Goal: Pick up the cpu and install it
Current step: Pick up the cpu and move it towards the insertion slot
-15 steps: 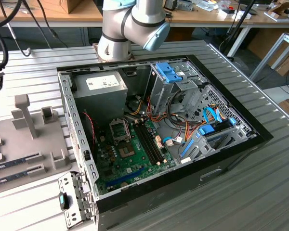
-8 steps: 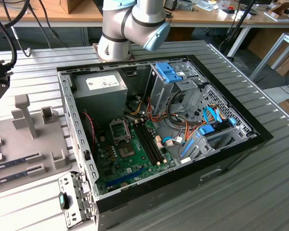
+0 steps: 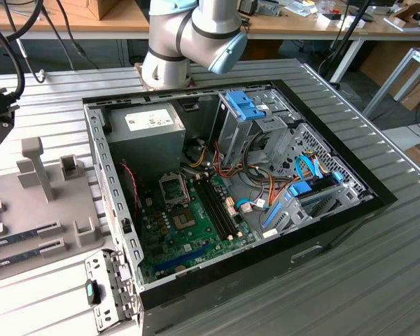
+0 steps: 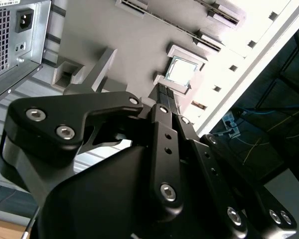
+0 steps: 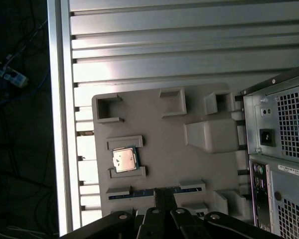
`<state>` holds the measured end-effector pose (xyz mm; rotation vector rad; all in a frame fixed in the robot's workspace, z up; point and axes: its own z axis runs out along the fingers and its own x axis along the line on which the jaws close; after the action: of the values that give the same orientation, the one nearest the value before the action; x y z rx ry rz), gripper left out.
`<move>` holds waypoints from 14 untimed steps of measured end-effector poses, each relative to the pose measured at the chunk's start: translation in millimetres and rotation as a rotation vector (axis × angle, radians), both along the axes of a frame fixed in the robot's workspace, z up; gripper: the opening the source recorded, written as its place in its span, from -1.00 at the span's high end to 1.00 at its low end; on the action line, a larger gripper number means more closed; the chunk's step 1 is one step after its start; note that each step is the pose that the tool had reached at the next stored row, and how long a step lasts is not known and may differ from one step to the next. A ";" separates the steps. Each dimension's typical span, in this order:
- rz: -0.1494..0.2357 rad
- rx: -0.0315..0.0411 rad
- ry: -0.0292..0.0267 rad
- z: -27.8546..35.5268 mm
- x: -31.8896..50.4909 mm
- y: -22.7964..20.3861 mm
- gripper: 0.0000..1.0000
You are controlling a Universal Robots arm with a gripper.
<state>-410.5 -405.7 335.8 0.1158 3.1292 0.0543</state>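
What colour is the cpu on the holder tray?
The cpu is silvery-grey on top with a greenish rim; clearest in first wrist view.

Silver-grey arm, black end effector
A pale blue cap covers one joint; matte black linkage plates are studded with silver screws.

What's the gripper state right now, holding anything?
The gripper: closed, holding nothing. The cpu lies in its holder on the grey tray, apart from the gripper.
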 end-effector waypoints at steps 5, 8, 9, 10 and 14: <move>0.000 0.0000 0.0000 -0.2 0.0 0.0 0.66; 0.000 0.0001 0.0000 -0.2 0.0 0.0 0.29; 0.000 0.0000 0.0000 -0.3 0.0 0.0 0.17; 0.000 0.0000 0.0000 -0.3 0.0 0.0 0.17; 0.000 0.0001 0.0000 -0.4 0.0 0.0 -0.08</move>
<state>-410.5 -405.7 335.4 0.1159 3.1292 0.0544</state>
